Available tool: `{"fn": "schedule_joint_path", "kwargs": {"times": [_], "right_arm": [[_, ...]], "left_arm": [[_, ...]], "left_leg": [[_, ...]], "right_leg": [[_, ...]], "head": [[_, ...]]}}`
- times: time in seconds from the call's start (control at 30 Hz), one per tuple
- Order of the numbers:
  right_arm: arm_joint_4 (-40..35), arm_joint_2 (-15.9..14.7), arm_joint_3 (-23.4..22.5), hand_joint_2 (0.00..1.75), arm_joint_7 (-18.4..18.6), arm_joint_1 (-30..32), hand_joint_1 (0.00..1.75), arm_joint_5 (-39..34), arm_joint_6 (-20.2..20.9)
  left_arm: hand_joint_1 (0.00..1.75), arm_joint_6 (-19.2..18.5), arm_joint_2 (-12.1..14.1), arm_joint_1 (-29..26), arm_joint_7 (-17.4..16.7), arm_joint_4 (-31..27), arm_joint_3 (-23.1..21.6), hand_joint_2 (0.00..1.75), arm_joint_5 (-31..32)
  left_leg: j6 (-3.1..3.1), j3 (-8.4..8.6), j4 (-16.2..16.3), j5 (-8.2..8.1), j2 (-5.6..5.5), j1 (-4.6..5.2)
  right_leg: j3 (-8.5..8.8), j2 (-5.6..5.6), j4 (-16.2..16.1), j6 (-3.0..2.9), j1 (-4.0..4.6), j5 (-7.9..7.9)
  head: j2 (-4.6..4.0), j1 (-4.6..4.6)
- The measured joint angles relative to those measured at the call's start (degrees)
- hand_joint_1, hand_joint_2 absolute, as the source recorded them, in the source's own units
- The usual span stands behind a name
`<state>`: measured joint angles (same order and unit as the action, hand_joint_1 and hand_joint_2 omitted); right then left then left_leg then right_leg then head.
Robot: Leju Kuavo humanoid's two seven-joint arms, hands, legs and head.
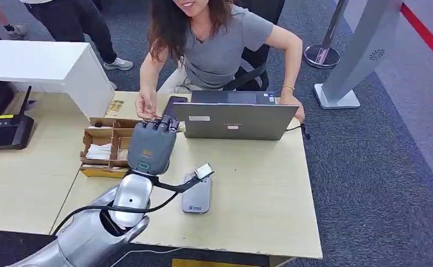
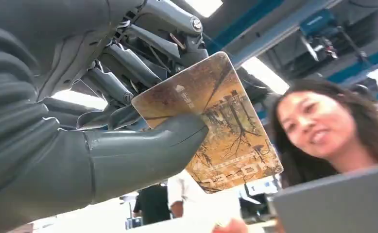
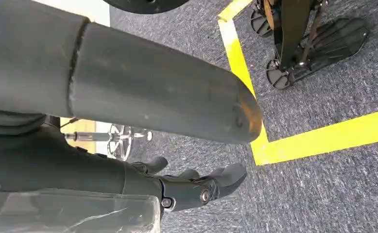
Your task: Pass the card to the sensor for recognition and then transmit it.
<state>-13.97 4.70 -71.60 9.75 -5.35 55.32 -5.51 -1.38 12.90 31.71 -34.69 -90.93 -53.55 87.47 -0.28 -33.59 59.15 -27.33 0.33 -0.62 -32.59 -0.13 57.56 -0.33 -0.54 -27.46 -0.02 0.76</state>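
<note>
My left hand (image 1: 150,146) is raised over the table with its back towards me, fingertips pointing at the person across the table. In the left wrist view my left hand (image 2: 80,145) pinches a brown and gold card (image 2: 216,121) between the thumb and the fingers. The person's hand (image 1: 146,107) hovers just beyond my fingertips. The grey card sensor (image 1: 196,194) lies flat on the table, nearer to me and right of the hand. My right hand (image 3: 143,97) hangs over the carpet, its fingers loosely apart and holding nothing.
An open grey laptop (image 1: 234,119) stands between the person and the sensor. A cardboard box (image 1: 106,147) with compartments sits left of my hand. A black device (image 1: 3,130) lies far left, beside a white counter (image 1: 42,64). Yellow tape (image 3: 323,138) marks the floor.
</note>
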Motion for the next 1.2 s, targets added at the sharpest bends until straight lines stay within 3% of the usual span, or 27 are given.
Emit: {"fn": "schedule_joint_path", "kwargs": {"times": [0.3, 0.97, 1.03, 1.07, 1.2], "right_arm": [[-0.1, 0.1, 0.3, 0.00, 0.0, -0.1, 0.00, 0.7, 0.0], [-0.4, 0.1, 0.3, 0.00, 0.5, -0.3, 0.00, 0.9, -0.6], [-0.5, 0.1, 0.3, 0.00, 0.5, -0.4, 0.00, 0.9, -0.8], [-0.5, 0.1, 0.3, 0.00, 0.5, -0.4, 0.00, 0.9, -0.8], [-0.5, 0.1, 0.3, 0.00, 0.8, -0.4, 0.00, 0.9, -1.0]], "left_arm": [[1.75, -1.5, 2.0, 0.8, -0.6, -1.1, 2.5, 1.75, 0.0], [1.75, -3.1, 2.9, 0.7, -1.0, -1.7, 7.4, 1.75, 0.0], [1.47, -3.2, 2.9, 0.6, -1.4, -1.8, 7.5, 1.75, 0.0], [0.00, -3.3, 2.9, 0.6, -1.5, -2.0, 7.6, 1.75, 0.0], [0.00, -3.2, 3.0, 0.6, -2.6, -2.7, 7.8, 1.75, 0.0]], "left_leg": [[0.00, 0.00, 0.0, 0.00, 0.00, 0.00], [0.00, -0.01, 0.0, 0.00, 0.00, 0.00], [0.00, -0.01, 0.0, 0.00, 0.00, 0.00], [0.00, -0.01, 0.0, 0.00, 0.00, 0.00], [0.00, -0.01, 0.0, 0.00, 0.00, 0.00]], "right_leg": [[0.00, 0.00, 0.0, 0.00, 0.00, 0.00], [0.00, 0.01, 0.0, 0.00, 0.00, 0.00], [0.00, 0.00, 0.0, 0.00, 0.00, 0.00], [0.00, 0.00, 0.0, 0.00, 0.00, 0.00], [0.00, 0.00, 0.0, 0.00, 0.00, 0.00]], "head": [[0.00, 0.00], [0.00, 0.00], [0.00, -0.02], [0.00, -0.02], [0.00, -0.02]]}}
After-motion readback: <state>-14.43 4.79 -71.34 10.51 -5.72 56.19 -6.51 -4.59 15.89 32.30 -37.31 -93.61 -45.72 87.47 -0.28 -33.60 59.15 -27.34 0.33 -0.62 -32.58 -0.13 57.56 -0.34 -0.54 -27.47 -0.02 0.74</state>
